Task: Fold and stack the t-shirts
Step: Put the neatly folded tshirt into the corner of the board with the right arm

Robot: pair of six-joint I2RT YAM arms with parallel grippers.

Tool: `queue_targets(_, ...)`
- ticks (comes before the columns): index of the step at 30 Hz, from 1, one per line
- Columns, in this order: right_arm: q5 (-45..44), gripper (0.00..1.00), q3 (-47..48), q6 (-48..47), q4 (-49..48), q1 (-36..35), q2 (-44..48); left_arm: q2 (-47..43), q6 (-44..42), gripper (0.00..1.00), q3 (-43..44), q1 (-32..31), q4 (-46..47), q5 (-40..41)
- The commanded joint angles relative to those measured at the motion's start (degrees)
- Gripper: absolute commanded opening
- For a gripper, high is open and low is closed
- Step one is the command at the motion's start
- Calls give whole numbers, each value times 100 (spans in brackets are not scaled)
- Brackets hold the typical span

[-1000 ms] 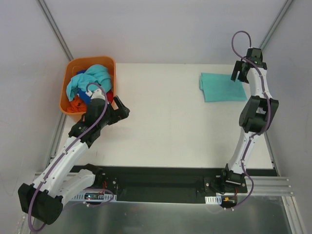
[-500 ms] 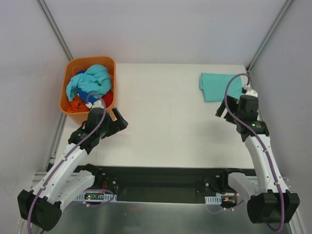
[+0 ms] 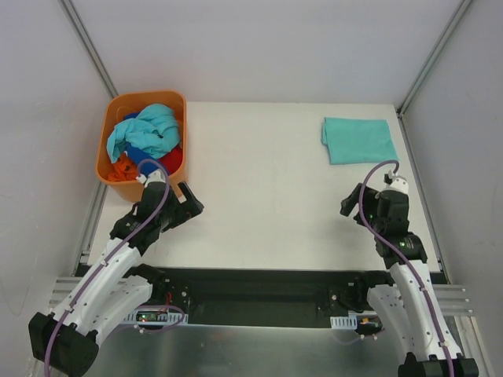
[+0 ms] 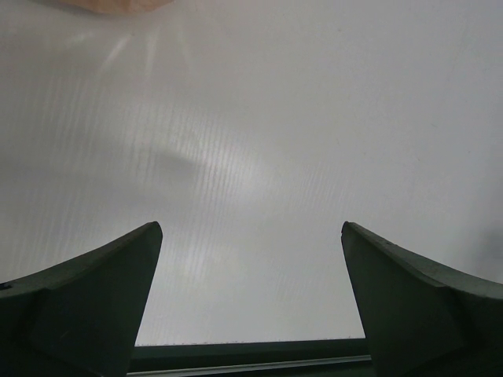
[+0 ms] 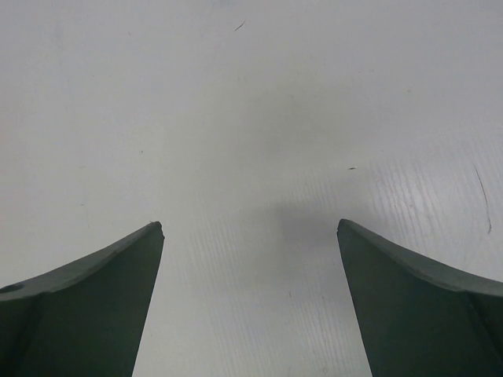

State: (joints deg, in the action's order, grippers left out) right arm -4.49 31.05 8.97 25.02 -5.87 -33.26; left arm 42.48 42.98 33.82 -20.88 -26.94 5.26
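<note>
White tabletop carries one folded teal-green cloth t-shirt at its far right corner. The crumpled light aqua, blue and orange-red shirts fill the rigid orange plastic basket at far left. We judge that heap is next: it lies just beyond our left gripper, the nearer one, fingers spread wide and empty. Our right gripper, equally wide, hovers well short of the folded shirt.

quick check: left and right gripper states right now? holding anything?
Left gripper: open, holding nothing.
Right gripper: open, holding nothing.
</note>
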Motion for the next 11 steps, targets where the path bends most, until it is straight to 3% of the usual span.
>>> queue_targets(1,-35,97,-46,157,-321,-28,-111,-160,123,99,-25,67,-75,125)
queue_targets(11,168,97,-275,175,-673,-37,-138,-188,140,99,124,67,-154,98)
